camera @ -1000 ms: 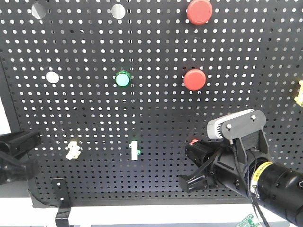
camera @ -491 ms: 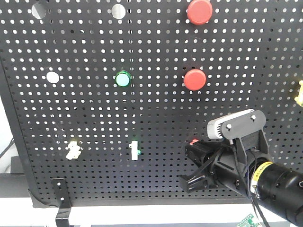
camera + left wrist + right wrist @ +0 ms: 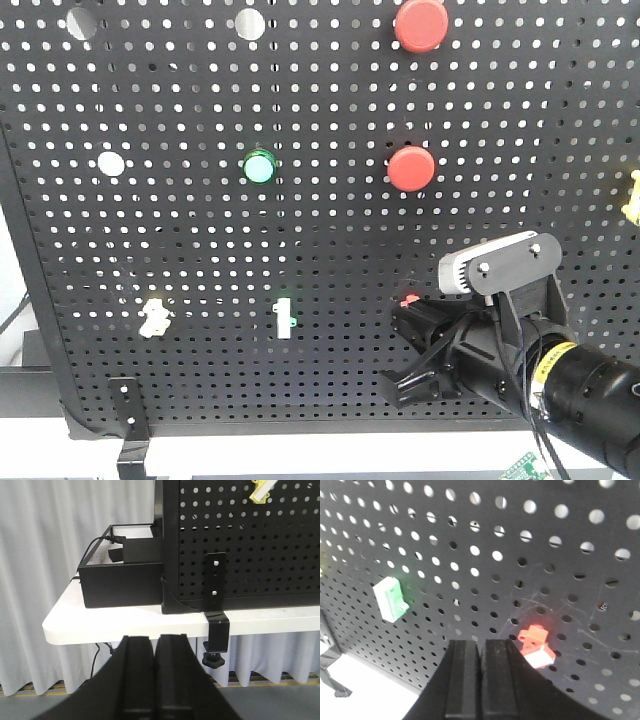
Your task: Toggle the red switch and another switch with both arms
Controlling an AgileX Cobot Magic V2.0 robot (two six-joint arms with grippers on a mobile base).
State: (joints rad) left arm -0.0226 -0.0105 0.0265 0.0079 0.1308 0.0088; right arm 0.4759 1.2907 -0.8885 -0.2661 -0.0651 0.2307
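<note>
Two switches to flip: red switch lower right of centre on the pegboard; pale yellow switch lower left
Right claw: fingers pressed together, nothing held; tips just below-left of red switch in the right wrist view
Red switch close-up: red base up, white lever angled down-right, just right of the claw tips, looks apart but contact not clear
Key relation: red switch lies up-right of right claw; a short nudge that way should meet the lever, my guess
Left claw: fingers closed, empty; sits low, off the table edge, well below the board
Yellow switch from left wrist: top right corner of frame, far above the claw
Nearer arm: right arm for red, left arm for yellow; left has much further to go
Distractors: green toggle bottom centre, two big red buttons upper right, green lamp
Risk: closed tips may slip past the small lever
</note>
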